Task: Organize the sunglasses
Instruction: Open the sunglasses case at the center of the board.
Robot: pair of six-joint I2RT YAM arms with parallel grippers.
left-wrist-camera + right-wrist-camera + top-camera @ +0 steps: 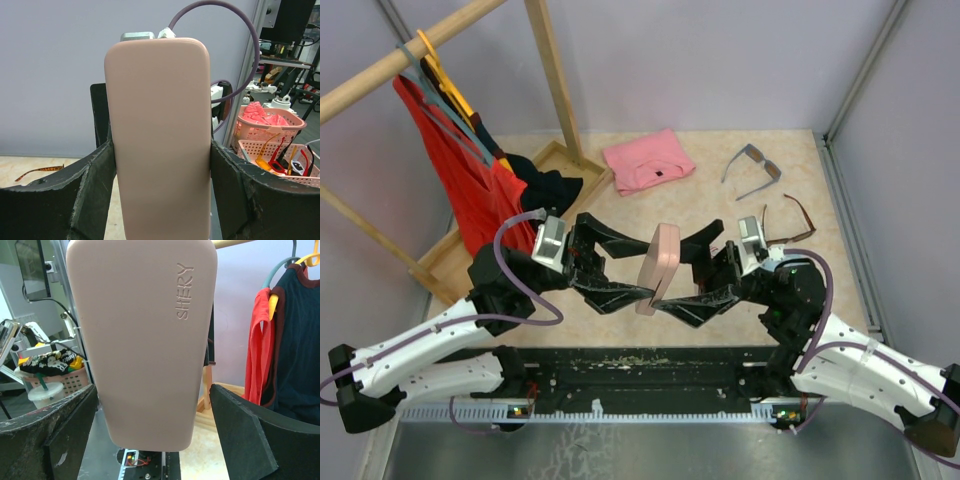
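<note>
While my left tool (160,165) clamps the pink case (660,255) and my right tool (155,400) gapes around it, grey-blue sunglasses (752,170) and brown sunglasses (792,215) lie unstowed on the counter (650,205).

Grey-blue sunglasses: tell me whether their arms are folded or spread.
Spread. In the top view the grey-blue sunglasses lie on the table with both arms angled out from the front.
</note>
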